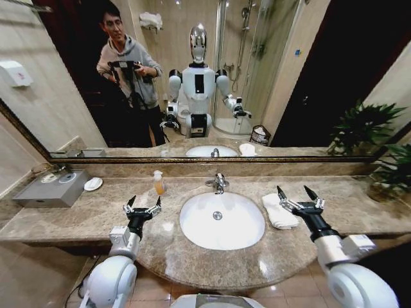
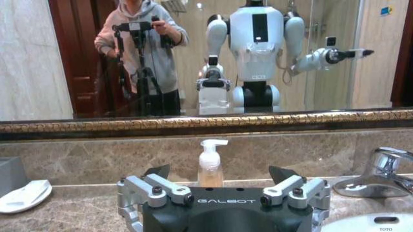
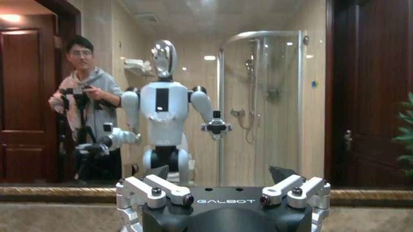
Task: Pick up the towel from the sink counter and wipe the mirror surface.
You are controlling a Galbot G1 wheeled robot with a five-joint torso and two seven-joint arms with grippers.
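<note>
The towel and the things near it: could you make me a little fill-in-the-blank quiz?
1. The towel lies folded on the counter beside the ____.
2. The right gripper hovers with its fingers ____.
3. The soap bottle stands ahead of the ____ gripper.

Missing words: basin; open; left

1. Beige marble wall tiles (image 1: 45,96), white wall dispenser (image 1: 15,74).
2. Reflected glass shower enclosure (image 3: 264,106), dark wooden door (image 3: 26,106).
3. Green potted plant (image 1: 388,173) at right end.
4. Grey tissue box (image 1: 54,187) at left.
</note>
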